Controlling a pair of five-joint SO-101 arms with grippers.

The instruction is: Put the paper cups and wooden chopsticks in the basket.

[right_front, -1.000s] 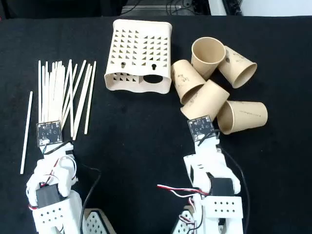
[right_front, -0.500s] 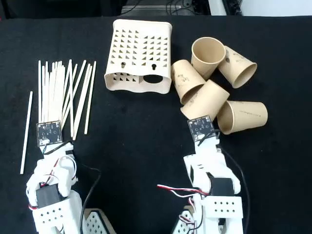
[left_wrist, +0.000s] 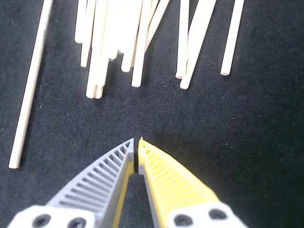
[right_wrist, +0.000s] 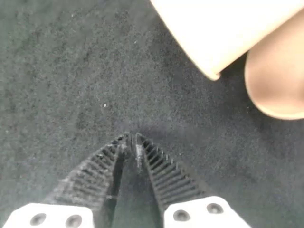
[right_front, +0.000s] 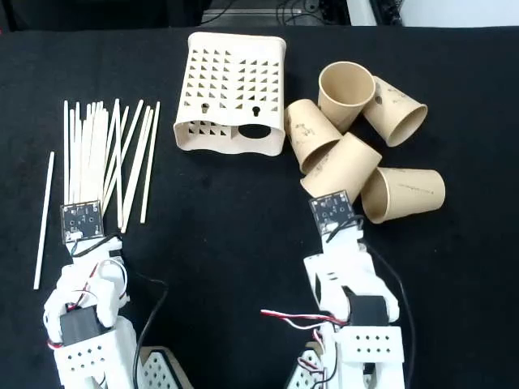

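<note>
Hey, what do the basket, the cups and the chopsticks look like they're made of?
Basket: probably plastic, cream and matte, with evenly moulded triangular cutouts.
Cups: apparently brown kraft paper, with a dull surface and rolled rims.
Chopsticks: likely pale, unfinished wood; thin straight sticks with no sheen.

The right arm (right_front: 350,284) is drifting a touch to the left. Its wrist board (right_front: 332,211) is sliding leftward and very slightly farther, edging in front of the near side of the cup (right_front: 345,166) that lies just beyond it. The arm's body, nearer its base, is making the same small leftward shift, and the red-and-white cable (right_front: 292,314) at its near left is shifting slightly along with it.
</note>
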